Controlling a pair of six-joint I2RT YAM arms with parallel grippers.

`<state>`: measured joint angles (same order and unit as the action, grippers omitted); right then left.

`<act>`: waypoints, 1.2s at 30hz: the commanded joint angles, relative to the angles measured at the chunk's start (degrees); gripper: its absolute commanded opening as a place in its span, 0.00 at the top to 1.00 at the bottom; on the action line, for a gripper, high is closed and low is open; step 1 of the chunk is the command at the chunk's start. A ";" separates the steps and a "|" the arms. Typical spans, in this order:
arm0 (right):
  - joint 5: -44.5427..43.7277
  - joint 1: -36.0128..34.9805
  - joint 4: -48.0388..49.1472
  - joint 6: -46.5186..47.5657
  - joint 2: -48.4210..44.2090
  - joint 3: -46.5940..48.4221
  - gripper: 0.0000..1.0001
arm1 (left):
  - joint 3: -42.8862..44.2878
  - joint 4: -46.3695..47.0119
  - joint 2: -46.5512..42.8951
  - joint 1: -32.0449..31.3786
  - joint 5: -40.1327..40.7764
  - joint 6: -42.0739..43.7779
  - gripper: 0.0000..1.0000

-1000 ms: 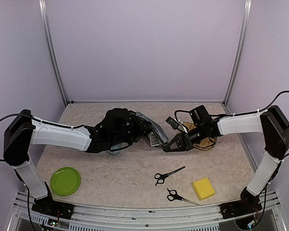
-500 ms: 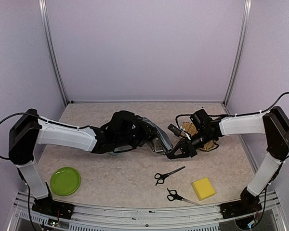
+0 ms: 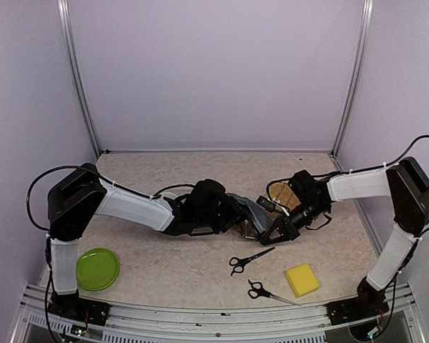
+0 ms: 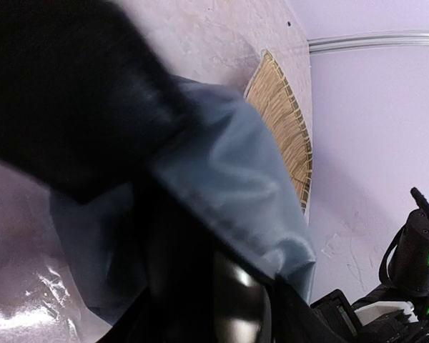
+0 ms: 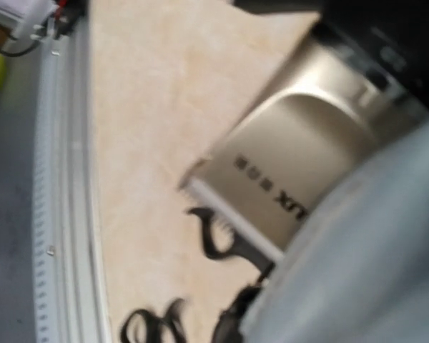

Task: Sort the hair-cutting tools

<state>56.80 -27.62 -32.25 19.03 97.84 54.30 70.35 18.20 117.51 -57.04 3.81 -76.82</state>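
Fingers, left gripper point(image 3: 243, 223): pressed in against the soft grey-blue bag point(image 4: 229, 179) at mid-table. They stand about half open; whether they grip the bag or the clipper cannot be told from any view.
Fingers, right gripper point(image 3: 275, 232): closed tight, tips at the edge of the bag. The bag's edge is pinched between them.

Item 1, clipper point(image 5: 286, 186): silver body, toothed blade outward, lying against the bag's grey-blue cloth between the two grippers. Whether it sits inside the bag or only alongside is unclear. Judged to be the piece in hand.
Item 2, first scissors point(image 3: 252, 257): black loops, flat on the table, just in front of the grippers and touching neither.
Item 3, second scissors point(image 3: 268, 291): flat, nearer the front edge, close to the yellow sponge point(image 3: 302, 279) but apart from it.
Item 4, small black block: not made out.

Progress, as a judgement: early. No tool lies visibly sorted, and both scissors remain to be collected. The green plate point(image 3: 97, 269) at front left carries no tool. The woven mat point(image 3: 282, 191) is largely hidden under the right arm, so its load is unknown.

Surface: table point(image 3: 164, 171), beige with a marbled pattern, matt.
Room: plain lilac walls point(image 3: 214, 71) on three sides, slim metal posts point(image 3: 79, 78) at the corners, and a metal rail point(image 3: 200, 314) along the near edge.
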 commanded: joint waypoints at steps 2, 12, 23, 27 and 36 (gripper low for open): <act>-6.40 1.31 -3.37 3.19 0.95 2.44 1.00 | 1.39 -6.61 -2.00 0.52 -0.76 7.89 0.43; -8.33 1.51 -3.50 3.94 0.86 2.79 1.00 | 3.08 -18.45 -6.37 -0.56 -2.43 29.71 0.25; -8.88 1.51 -2.95 4.38 -0.11 1.46 1.00 | 2.18 -39.64 -15.44 -5.82 18.86 64.14 0.37; -8.33 1.51 -2.76 4.31 -0.20 1.24 1.00 | -1.78 -35.60 -15.48 -5.35 11.53 61.93 0.47; -7.71 1.51 -2.94 4.26 0.39 1.22 1.00 | -3.09 -27.90 -8.85 -7.15 4.24 57.27 0.46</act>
<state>47.64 -26.55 -34.89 22.94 98.15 55.70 67.92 -14.22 106.32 -63.70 11.81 -17.82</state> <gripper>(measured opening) 0.007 0.527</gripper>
